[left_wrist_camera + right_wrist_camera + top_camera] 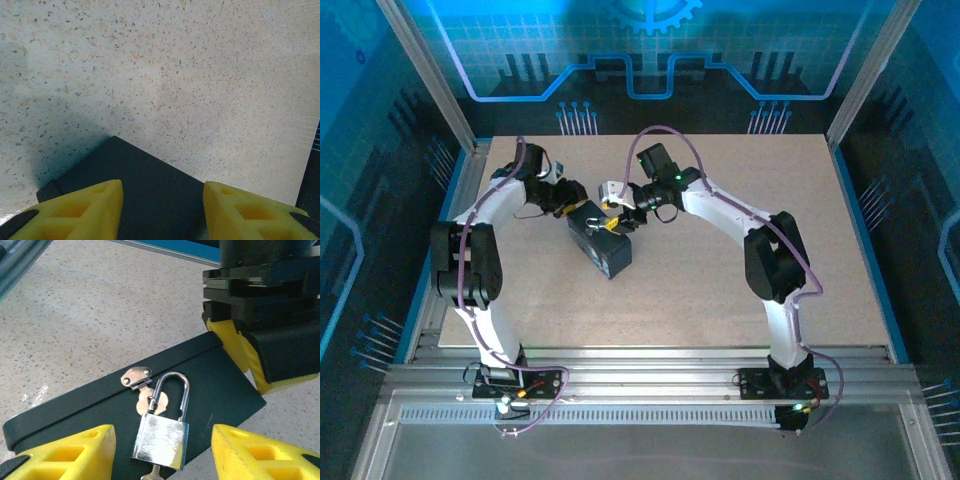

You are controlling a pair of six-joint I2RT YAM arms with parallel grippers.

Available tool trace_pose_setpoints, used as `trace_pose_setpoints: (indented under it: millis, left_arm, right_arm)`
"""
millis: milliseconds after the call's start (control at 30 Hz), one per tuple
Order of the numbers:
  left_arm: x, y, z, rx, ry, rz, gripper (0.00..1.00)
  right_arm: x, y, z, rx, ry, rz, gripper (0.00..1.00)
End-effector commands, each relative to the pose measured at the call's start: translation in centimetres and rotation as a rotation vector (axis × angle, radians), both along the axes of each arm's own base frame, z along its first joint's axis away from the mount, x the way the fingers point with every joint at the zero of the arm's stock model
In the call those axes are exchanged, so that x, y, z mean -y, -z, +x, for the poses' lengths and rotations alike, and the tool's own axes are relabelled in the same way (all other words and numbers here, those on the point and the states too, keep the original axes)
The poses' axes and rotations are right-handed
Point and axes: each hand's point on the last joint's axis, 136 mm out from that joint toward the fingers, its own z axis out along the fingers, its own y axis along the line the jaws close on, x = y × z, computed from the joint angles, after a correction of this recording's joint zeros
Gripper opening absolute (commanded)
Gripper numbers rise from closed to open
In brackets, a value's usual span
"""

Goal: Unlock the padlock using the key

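I'm straddling the padlock (161, 437) with the released right gripper (162, 447), key (152, 473) seemingly inserted, shackle sprung; left gripper (162, 187) resting against the box (140, 170).

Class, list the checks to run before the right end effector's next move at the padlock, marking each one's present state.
1. Left end effector resting against the box: ok.
2. Right end effector open, straddling the padlock: ok.
3. Padlock unlocked: ok, shackle open through the hasp.
4. Key fully seated: cannot tell; a metal bit shows below the padlock body.
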Motion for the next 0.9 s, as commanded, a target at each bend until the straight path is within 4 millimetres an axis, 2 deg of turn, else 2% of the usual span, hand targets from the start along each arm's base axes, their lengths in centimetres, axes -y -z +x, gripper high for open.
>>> trace_pose_setpoints:
  millis: [0,267,533,600,767,867]
  left_arm:
    - [0.4,-0.2,0.1,-0.008,0.030,-0.022,0.47]
    - [0.4,-0.4,0.1,-0.003,0.030,-0.023,0.47]
    - [0.4,-0.3,0.1,-0.006,0.031,-0.022,0.47]
    - [0.5,-0.3,0.1,-0.008,0.030,-0.024,0.47]
    - [0.5,-0.2,0.0,-0.012,0.027,-0.029,0.47]
    - [0.5,0.1,-0.1,-0.019,0.026,-0.031,0.47]
  right_arm:
    - [-0.6,1.0,-1.4,-0.076,-0.064,-0.025,0.53]
    - [-1.1,2.9,-1.6,-0.123,-0.067,-0.089,0.50]
    - [-1.1,2.1,-2.0,-0.210,-0.057,-0.075,0.20]
    - [-1.0,1.2,-2.0,-0.267,-0.043,-0.055,0.16]
    - [-0.8,-2.3,-1.2,-0.502,0.035,0.063,0.15]
    - [-1.1,-3.5,-0.9,-0.599,0.076,0.113,0.14]
